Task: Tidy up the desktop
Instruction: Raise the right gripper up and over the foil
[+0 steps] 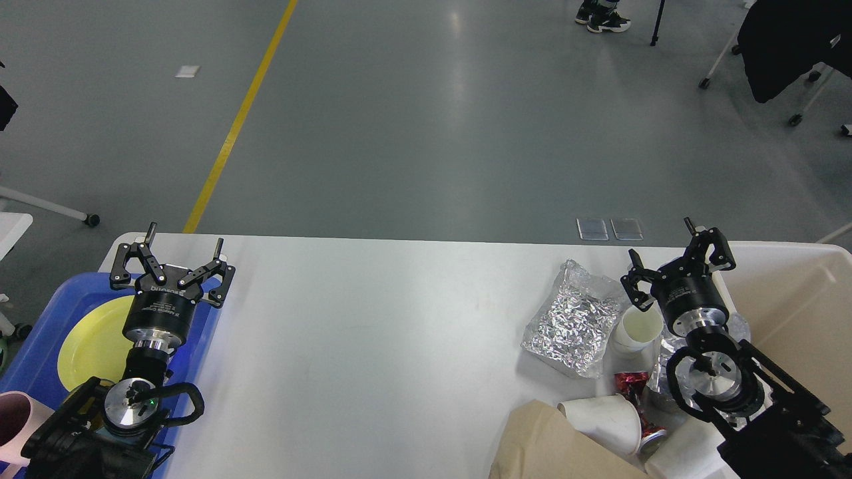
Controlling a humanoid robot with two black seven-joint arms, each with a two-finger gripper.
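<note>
Several items: litter crowds the right end of the desktop [373, 319]; its middle stretch carries nothing.
Desktop position: white top fills the lower half of the view, far edge running level across, rounded corner at far left.
Litter: foil packet [574, 318], upright paper cup [638, 328] just beside it, a tipped paper cup [602, 416], a red wrapper [629, 383], a brown paper bag [552, 446] at the near edge.
Bin: cream bin [799, 313] at the right edge, open top.
Tray: blue tray [40, 352] at the left edge, holding a yellow plate [90, 346].
Right gripper [679, 266]: fingers spread, holding nothing, above the upright cup near the bin wall.
Left gripper [172, 256]: fingers spread, empty, over the tray's far corner.
Step in hand (judged): right arm lining up on litter for the bin.
Next move (judged): lower over the cup rim, pinch, lift clear of the bin wall.
Room: tight between foil and bin wall; open toward the centre.
</note>
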